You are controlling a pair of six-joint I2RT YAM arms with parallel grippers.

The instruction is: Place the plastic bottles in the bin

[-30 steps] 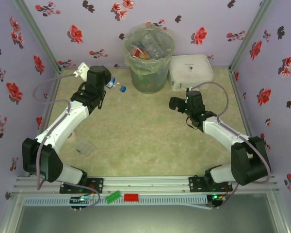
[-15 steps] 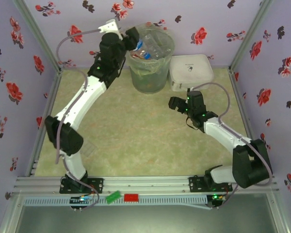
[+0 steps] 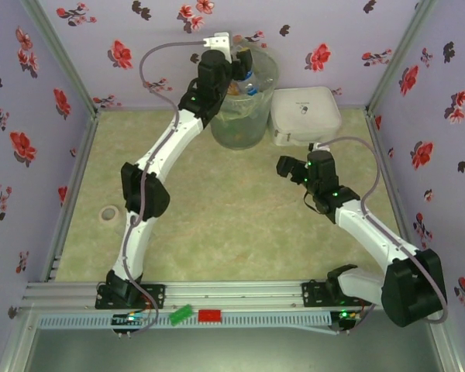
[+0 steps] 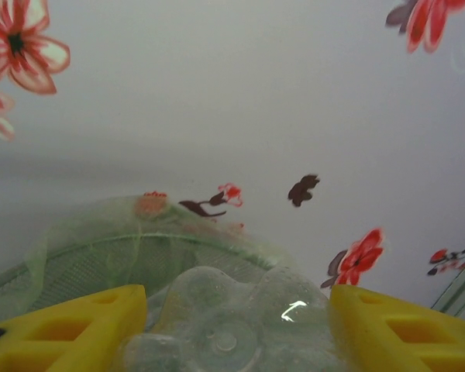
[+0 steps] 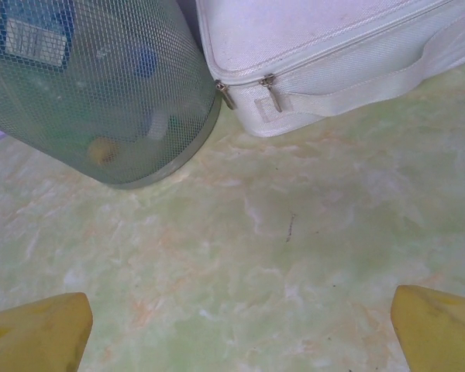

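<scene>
My left gripper point(image 3: 242, 65) hangs over the mouth of the grey-green mesh bin point(image 3: 236, 128), shut on a clear plastic bottle point(image 3: 249, 82) with a blue cap. In the left wrist view the bottle's clear base point(image 4: 225, 325) sits between the yellow fingers point(image 4: 62, 329), with the bagged bin rim point(image 4: 101, 248) just behind. My right gripper point(image 3: 284, 166) is low over the table in front of the bin, open and holding nothing. In the right wrist view the gripper point(image 5: 236, 337) faces bare table, and bottles point(image 5: 35, 31) show through the bin's mesh point(image 5: 163, 132).
A flat white zipped box point(image 3: 304, 115) stands right of the bin, touching it point(image 5: 333, 54). A small pale round object point(image 3: 108, 213) lies on the table at the left. Floral walls close in the back and sides.
My left arm has swung from the table's back left up and right over the bin, carrying the bottle. The right arm shifted only slightly.
</scene>
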